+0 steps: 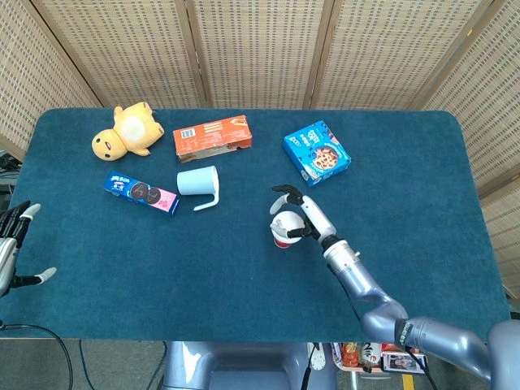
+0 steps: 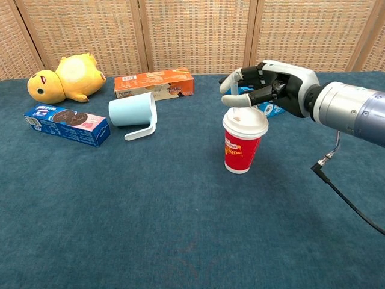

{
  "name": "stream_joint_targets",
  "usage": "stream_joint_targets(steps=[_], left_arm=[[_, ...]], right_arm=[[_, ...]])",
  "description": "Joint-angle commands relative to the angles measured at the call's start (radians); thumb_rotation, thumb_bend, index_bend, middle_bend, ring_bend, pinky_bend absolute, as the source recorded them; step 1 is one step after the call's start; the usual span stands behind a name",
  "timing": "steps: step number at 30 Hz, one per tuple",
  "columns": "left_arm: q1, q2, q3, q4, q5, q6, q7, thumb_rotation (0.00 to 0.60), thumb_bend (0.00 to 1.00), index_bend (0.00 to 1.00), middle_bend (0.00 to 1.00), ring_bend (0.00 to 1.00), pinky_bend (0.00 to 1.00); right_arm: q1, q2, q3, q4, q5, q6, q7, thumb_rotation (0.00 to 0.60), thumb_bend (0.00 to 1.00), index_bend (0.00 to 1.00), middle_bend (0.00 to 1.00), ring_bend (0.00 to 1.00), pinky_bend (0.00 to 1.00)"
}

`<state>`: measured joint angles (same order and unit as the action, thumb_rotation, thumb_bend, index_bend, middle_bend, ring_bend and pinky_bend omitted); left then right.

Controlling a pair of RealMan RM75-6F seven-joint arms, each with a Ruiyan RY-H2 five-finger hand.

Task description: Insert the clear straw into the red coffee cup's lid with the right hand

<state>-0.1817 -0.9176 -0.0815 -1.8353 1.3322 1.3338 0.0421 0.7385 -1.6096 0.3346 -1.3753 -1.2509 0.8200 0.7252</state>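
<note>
Cup (image 2: 243, 141) mid-table, right hand (image 2: 271, 87) just above its lid; mug (image 2: 132, 111) to the left.

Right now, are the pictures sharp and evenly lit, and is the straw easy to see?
Head view: even light, soft shadows, sharp; the straw is too small to tell. Chest view: sharp, no glare; the clear straw shows only faintly between the right hand and the cup lid.

Woven wicker screens (image 1: 252, 49) fill the top of the frame behind the teal carpeted surface (image 1: 422, 179), evenly lit.
</note>
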Motion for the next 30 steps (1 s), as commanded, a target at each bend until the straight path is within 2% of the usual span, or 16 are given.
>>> stream_joint_targets(steps=[1,8,12,15,17,19,26,30], left_arm=[[0.0,-0.001,0.0,0.001,0.0,0.0,-0.001,0.6,0.1,0.0,0.0,0.0,0.0],[-0.002,-0.003,0.0,0.0,0.0,-0.002,0.001,0.6,0.1,0.0,0.0,0.0,0.0],[-0.002,-0.003,0.0,-0.001,0.0,-0.002,0.002,0.6,0.1,0.0,0.0,0.0,0.0],[-0.001,-0.003,0.0,-0.001,0.001,-0.001,0.001,0.6,0.1,0.0,0.0,0.0,0.0],[0.0,-0.003,0.0,-0.001,0.001,0.001,0.001,0.6,0.1,0.0,0.0,0.0,0.0],[0.002,-0.003,0.0,-0.002,0.003,0.005,0.0,0.6,0.1,0.0,0.0,0.0,0.0],[0.01,-0.003,0.002,0.0,0.014,0.021,-0.008,0.6,0.1,0.0,0.0,0.0,0.0],[0.018,-0.006,0.0,0.008,0.016,0.04,-0.005,0.6,0.1,0.0,0.0,0.0,0.0]], right_arm=[[-0.001,0.001,-0.002,0.001,-0.001,0.0,0.002,0.6,0.36,0.49,0.18,0.01,0.03],[0.0,0.007,-0.007,-0.002,-0.01,-0.002,0.009,0.6,0.34,0.47,0.17,0.0,0.03],[0.001,0.014,-0.012,-0.007,-0.019,-0.005,0.011,0.6,0.27,0.41,0.14,0.0,0.01],[0.004,0.027,-0.017,-0.017,-0.031,-0.009,0.006,0.6,0.15,0.23,0.04,0.0,0.0],[0.008,0.038,-0.023,-0.022,-0.042,-0.014,-0.008,0.6,0.05,0.07,0.0,0.0,0.0],[0.014,0.059,-0.031,-0.035,-0.053,-0.024,-0.035,0.6,0.01,0.0,0.0,0.0,0.0],[0.009,0.143,-0.039,-0.115,-0.088,0.011,-0.138,0.6,0.0,0.0,0.0,0.0,0.0],[-0.021,0.249,-0.068,-0.203,-0.165,0.085,-0.281,0.6,0.0,0.0,0.0,0.0,0.0]])
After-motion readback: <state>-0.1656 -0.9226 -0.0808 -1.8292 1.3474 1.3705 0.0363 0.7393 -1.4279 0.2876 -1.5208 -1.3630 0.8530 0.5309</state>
